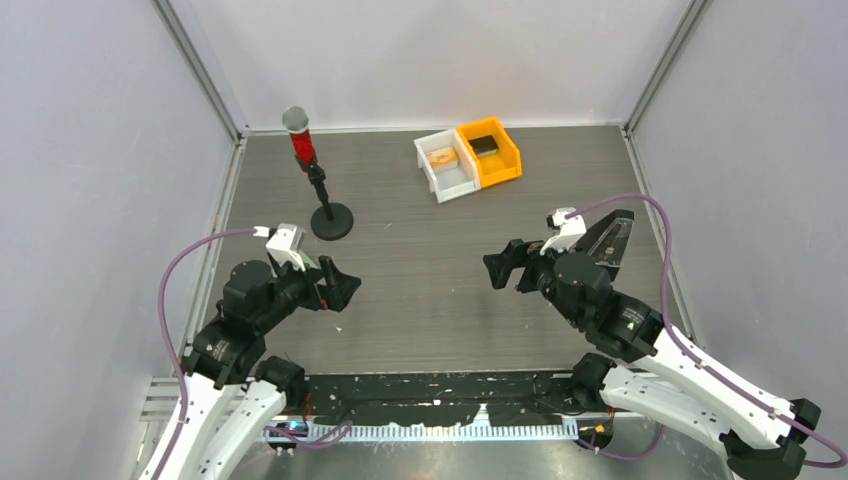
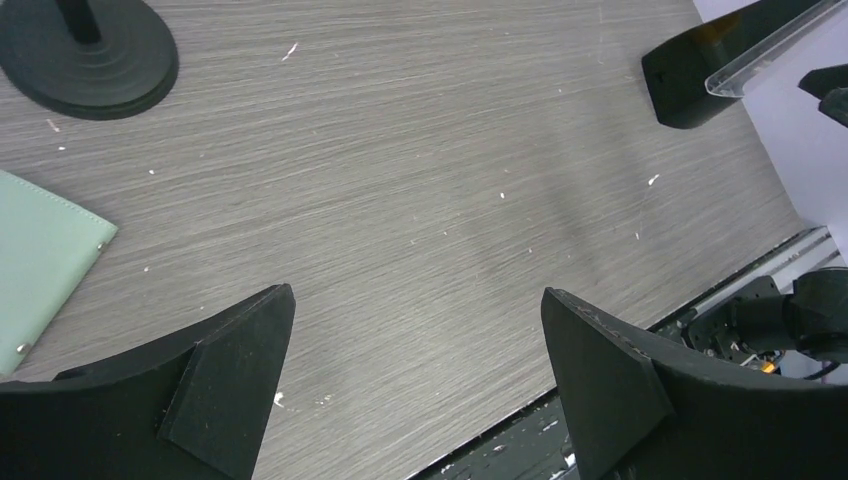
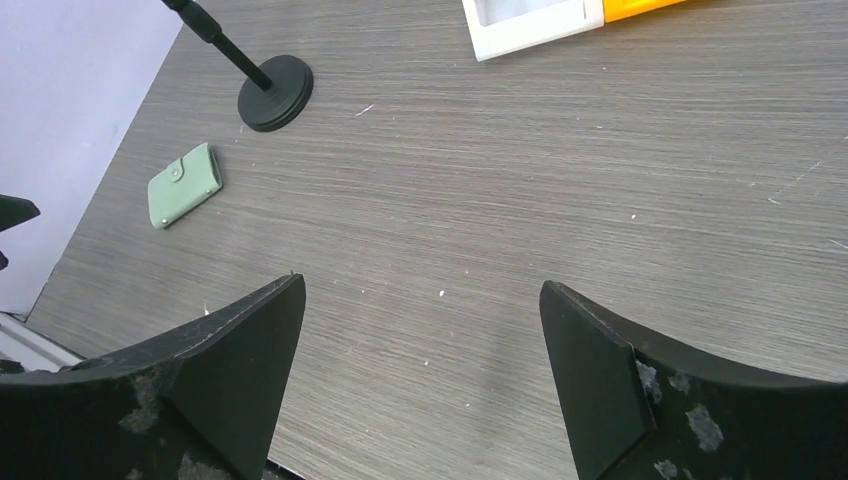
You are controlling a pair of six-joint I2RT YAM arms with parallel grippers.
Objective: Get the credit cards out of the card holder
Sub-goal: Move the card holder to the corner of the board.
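Gaping wide and empty, the left pincer (image 2: 415, 295) hovers beside the closed card holder (image 3: 185, 185), the right pincer (image 3: 420, 283) well apart.

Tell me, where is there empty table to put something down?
The widest bare patch is mid-table, between the left gripper and right gripper, running up to the white bin. Tighter on the left: the microphone stand and card holder sit close together there.

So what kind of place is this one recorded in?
Probably a lab test cell, not a home or shop: plain pale panel walls on aluminium posts box in a grey table, with two robot arms bolted at its near edge.
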